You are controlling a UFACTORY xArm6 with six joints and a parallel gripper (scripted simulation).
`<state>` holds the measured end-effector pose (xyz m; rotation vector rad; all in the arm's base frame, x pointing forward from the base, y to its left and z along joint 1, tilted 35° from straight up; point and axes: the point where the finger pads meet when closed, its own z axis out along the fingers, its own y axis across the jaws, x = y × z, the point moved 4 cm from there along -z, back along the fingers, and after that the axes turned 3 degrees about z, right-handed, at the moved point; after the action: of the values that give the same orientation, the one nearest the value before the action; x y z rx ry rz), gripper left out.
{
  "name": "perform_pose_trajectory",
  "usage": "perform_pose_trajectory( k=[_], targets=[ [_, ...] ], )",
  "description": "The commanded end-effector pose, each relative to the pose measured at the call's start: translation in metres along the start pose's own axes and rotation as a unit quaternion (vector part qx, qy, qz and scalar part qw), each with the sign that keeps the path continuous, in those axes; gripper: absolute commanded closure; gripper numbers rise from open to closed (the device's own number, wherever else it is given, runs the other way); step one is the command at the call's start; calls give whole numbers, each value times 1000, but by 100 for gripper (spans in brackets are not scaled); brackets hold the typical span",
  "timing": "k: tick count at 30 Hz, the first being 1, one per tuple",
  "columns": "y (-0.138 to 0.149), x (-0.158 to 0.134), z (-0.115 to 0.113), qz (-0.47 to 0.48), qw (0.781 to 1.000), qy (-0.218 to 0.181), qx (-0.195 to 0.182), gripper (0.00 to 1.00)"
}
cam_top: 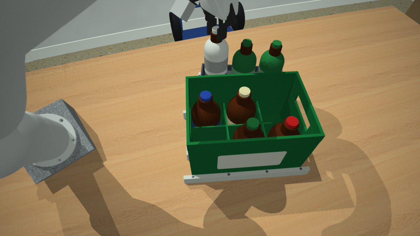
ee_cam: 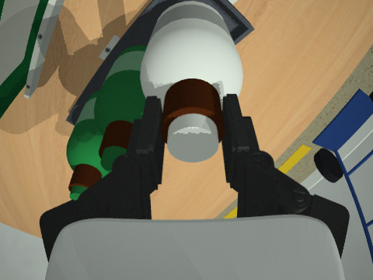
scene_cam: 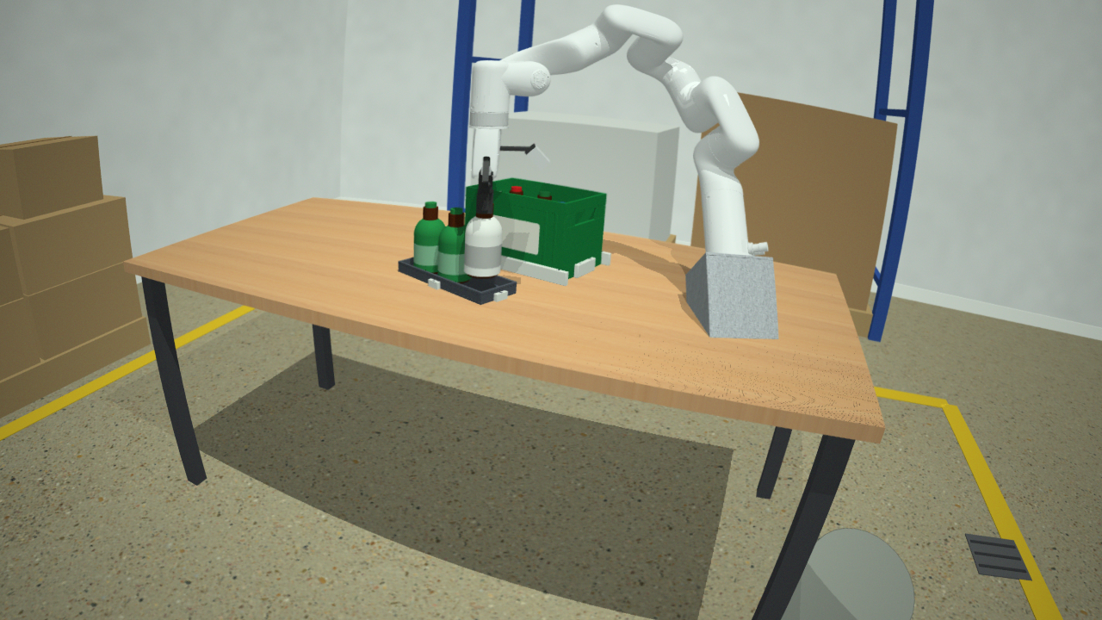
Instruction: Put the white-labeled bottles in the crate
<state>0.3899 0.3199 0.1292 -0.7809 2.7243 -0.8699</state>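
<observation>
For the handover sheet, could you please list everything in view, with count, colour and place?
White-labeled bottle: one, white body, brown neck, grey cap; at the tray's end.
Green-labeled bottles: two, on the tray.
Tray: one, dark grey, beside the crate.
Crate: one, green, six cells, two empty.
Brown bottles: four, caps blue, cream, green, red; in the crate.
Table: one, wooden.
Cardboard boxes: stacked, brown, on the floor.
Arm: one, white, on a grey pedestal.
Gripper: black fingers shut on the white-labeled bottle's neck.

Bright, sharp; hard shadows fwd.
</observation>
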Motion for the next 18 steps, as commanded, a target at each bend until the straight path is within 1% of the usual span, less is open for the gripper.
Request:
perform_pose_trajectory(
  k=[1, 18],
  targets=[
    [0, -1, -4, 1, 1000, -2, -1, 100],
    [0, -1, -6, 1, 1000, -2, -1, 100]
  ],
)
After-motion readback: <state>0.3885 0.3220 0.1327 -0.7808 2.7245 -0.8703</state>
